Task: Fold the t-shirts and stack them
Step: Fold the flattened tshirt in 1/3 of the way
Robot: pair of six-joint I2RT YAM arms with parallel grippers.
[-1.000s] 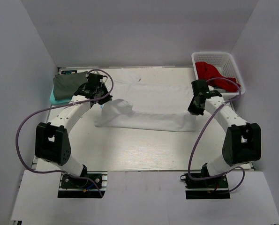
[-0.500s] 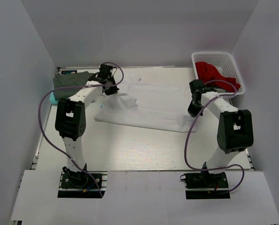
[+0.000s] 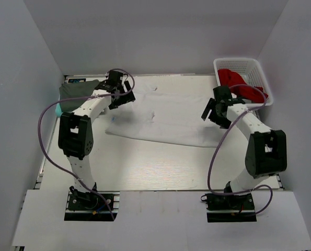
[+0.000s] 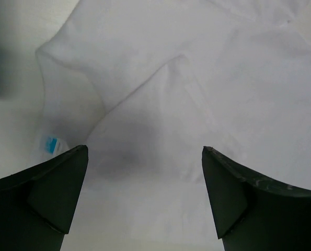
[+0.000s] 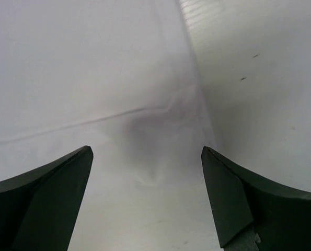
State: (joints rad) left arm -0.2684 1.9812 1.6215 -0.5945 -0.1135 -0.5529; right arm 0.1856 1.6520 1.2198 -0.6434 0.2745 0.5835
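The white t-shirt (image 3: 165, 120) lies flat mid-table, seemingly mid-fold. The left gripper (image 4: 145, 157) and right gripper (image 5: 145, 154) hover over its ends, jaws apart and empty. The next move probably calls for fresh edge grips, then stacking on the dark grey t-shirt (image 3: 74, 93) at far left.

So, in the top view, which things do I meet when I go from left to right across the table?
Dark grey t-shirt → left end effector → white t-shirt → right end effector → white basket holding a red cloth.
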